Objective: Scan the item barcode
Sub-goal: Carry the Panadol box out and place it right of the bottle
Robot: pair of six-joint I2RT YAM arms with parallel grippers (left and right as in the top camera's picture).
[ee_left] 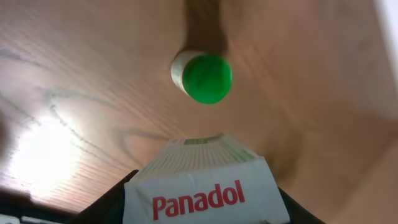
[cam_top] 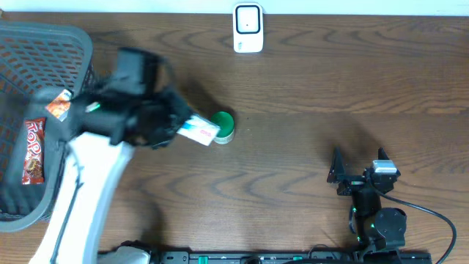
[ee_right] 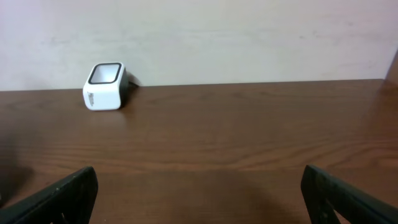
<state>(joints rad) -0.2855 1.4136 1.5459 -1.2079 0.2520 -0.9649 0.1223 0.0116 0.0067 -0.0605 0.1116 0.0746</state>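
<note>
Box-to-scanner offset: scanner lies far side and right of the L pincer

Panadol box (cam_top: 199,130) is pinched at its rear end by left gripper (cam_top: 178,126), jaws part-spread and clamped on the box sides. Box looks held off the table (cam_top: 308,88), long axis running straight out from the fingers toward the green-capped bottle (cam_top: 224,125), which is just beyond its free end. Scanner (cam_top: 248,29) stands at the far table edge, well apart, window facing up. L arm is nearer and has the item. The right gripper (cam_top: 359,173) is spread wide, empty, by the near edge. Barcode not visible, so can't tell which face must turn to the window.
</note>
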